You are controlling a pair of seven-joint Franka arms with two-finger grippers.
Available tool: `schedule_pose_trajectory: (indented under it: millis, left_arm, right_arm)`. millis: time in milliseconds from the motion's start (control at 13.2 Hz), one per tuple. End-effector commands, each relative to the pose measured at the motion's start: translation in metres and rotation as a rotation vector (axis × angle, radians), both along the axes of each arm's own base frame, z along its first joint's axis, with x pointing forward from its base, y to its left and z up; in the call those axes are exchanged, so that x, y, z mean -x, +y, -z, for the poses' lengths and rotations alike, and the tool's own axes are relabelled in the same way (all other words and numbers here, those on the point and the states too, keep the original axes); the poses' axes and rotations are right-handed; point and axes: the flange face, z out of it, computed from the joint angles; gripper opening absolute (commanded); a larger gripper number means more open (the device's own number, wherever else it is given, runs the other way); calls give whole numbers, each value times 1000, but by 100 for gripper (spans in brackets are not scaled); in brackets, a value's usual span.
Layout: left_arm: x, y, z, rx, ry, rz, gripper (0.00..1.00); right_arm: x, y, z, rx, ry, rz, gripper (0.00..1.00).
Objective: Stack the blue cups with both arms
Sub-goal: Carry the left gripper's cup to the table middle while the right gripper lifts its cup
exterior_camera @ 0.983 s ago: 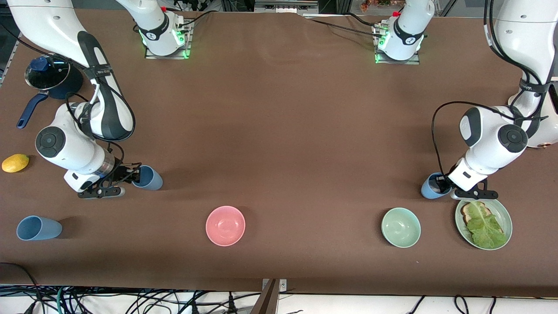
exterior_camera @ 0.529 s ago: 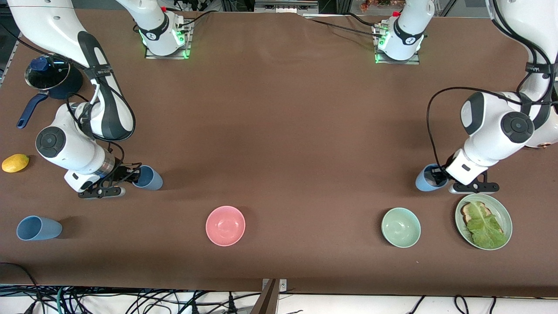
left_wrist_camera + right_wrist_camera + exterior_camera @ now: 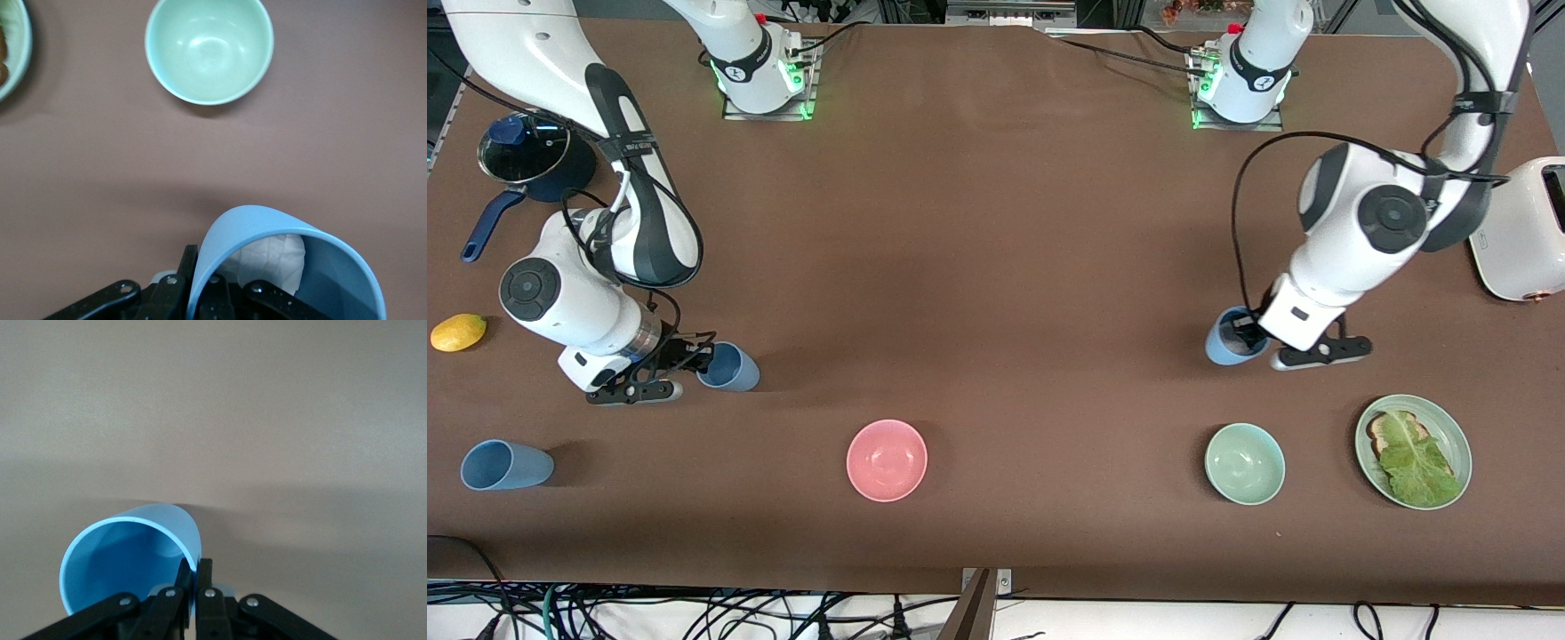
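Nearest the camera, 1 loose blue cup stands upright, well toward the right arm's end from the pink bowl. Farther than that bowl, the right tool pinches the rim of a second blue cup. The left tool grips a third blue cup by its rim, over bare bench farther than the green bowl. Rim-only pinches risk a cup twisting or slipping during mating. The bench's middle offers wide open room.

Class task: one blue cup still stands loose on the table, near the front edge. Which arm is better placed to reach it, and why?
Right. Its pincer, shut on a blue cup, is at the same end as the loose cup. The left pincer holds its own cup near the pale green bowl.
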Motion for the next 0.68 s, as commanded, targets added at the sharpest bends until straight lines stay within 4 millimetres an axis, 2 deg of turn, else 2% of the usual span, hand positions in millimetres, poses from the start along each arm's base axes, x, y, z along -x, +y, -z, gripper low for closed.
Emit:
schedule_pose_trajectory:
  millis: [0,151,302,605]
  left_arm:
    - [10,-39,-12,-2,-13,-64,0]
    - [19,-80,-15,9,-23,-109,0]
    - [26,-112,-10,20,-15,-165,0]
    - [36,-174,23,28,23,-210,0]
  right_arm:
    - [0,4,-1,-15,-9,2,0]
    - [-5,4,-10,-14,-23,-10,0]
    - [-6,4,-17,-15,-21,-10,0]
    - [-17,4,-45,-14,9,-14,0]
